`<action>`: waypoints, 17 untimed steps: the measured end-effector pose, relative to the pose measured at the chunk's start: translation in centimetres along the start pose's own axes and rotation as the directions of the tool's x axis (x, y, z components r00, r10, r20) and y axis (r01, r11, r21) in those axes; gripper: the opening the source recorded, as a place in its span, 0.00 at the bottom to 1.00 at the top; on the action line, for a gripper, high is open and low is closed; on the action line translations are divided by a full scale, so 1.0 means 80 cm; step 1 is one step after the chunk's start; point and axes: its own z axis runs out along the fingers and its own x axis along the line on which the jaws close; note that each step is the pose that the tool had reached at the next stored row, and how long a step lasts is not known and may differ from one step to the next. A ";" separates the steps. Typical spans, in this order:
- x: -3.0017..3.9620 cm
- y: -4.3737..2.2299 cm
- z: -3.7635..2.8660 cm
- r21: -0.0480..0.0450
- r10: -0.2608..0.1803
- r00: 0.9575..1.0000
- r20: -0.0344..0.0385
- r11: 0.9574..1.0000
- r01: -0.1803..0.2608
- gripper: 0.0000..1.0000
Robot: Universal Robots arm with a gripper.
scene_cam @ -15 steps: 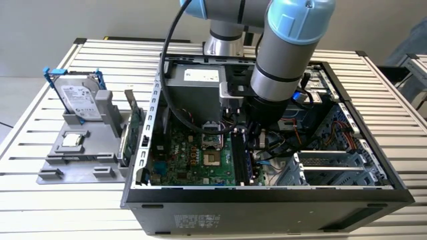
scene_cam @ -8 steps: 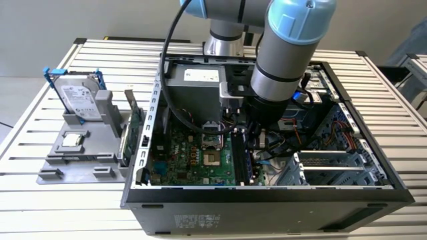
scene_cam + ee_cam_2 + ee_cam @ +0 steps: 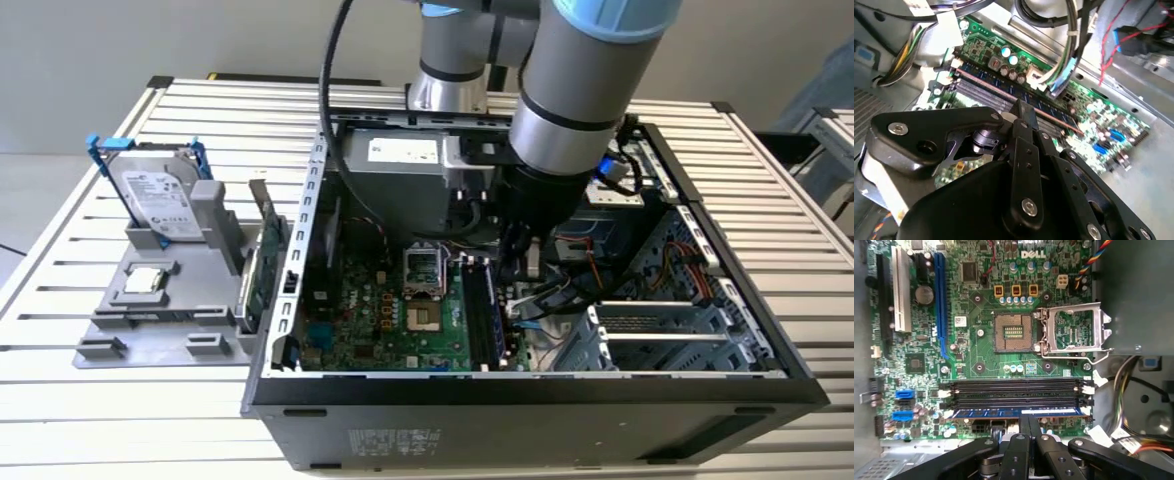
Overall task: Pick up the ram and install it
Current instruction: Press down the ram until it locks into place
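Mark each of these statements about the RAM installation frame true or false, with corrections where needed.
1. The ram sits in a memory slot on the motherboard. True.
2. The gripper is directly over the ram. True.
3. The CPU socket holds a processor with a cooler. False: the socket is bare, its retention frame open.
4. The hard drive is inside the computer case. False: it stands in the grey holder outside the case.
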 end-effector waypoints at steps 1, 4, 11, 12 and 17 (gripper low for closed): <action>0.0000 0.0001 -0.0052 0.000 0.000 1.000 0.000 1.000 0.000 0.00; 0.0002 0.0005 -0.0217 0.000 0.000 1.000 0.000 1.000 0.000 0.00; 0.0006 0.0011 -0.0545 0.000 0.000 1.000 0.000 1.000 0.000 0.00; 0.0006 0.0011 -0.0585 0.000 0.000 1.000 0.000 1.000 0.000 0.00; 0.0007 0.0014 -0.0697 0.000 0.000 1.000 0.000 1.000 0.000 0.00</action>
